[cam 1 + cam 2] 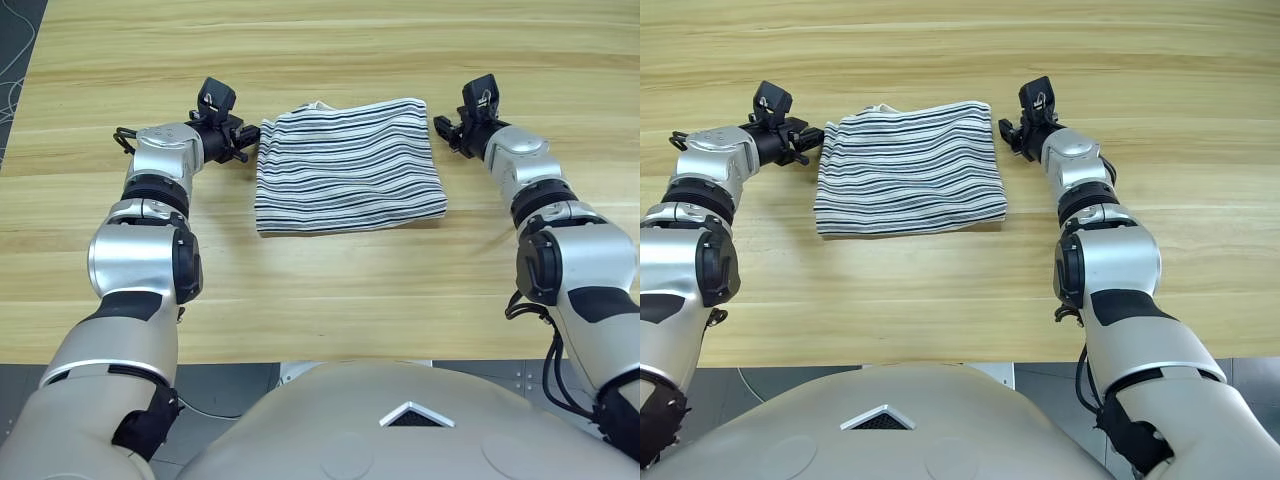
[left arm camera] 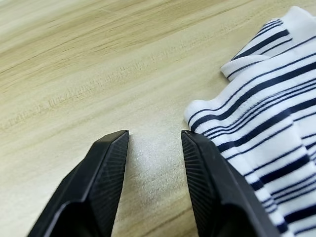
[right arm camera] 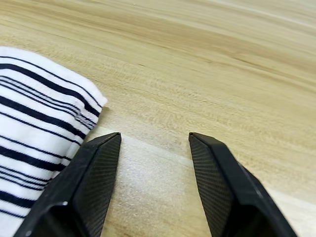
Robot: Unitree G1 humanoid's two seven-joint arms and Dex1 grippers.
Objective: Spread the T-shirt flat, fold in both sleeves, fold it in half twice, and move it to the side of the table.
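**Both claws released, flanking the folded T-shirt**

The T-shirt [image 1: 348,165], white with dark stripes, is lying folded into a compact, roughly square bundle on the wooden table [image 1: 320,290]. It is sitting near the middle of the table, between the two arms. Its far left corner is showing a small raised fold.

The left arm is stretching forward over the table with the forearm angling inward toward the shirt. The left claw [image 2: 154,138] is sitting low at the table surface, just beside the shirt's far left edge. Its two fingers [image 2: 106,168] are standing apart with bare wood between them and are gripping nothing. One finger is lying right against the striped edge; whether it is touching cannot be confirmed.

The right arm is mirroring this pose, reaching forward and bending inward. The right claw [image 3: 154,137] is hovering low beside the shirt's far right corner, released, with only table between its fingers [image 3: 91,182]. The cloth is lying just beside one finger.
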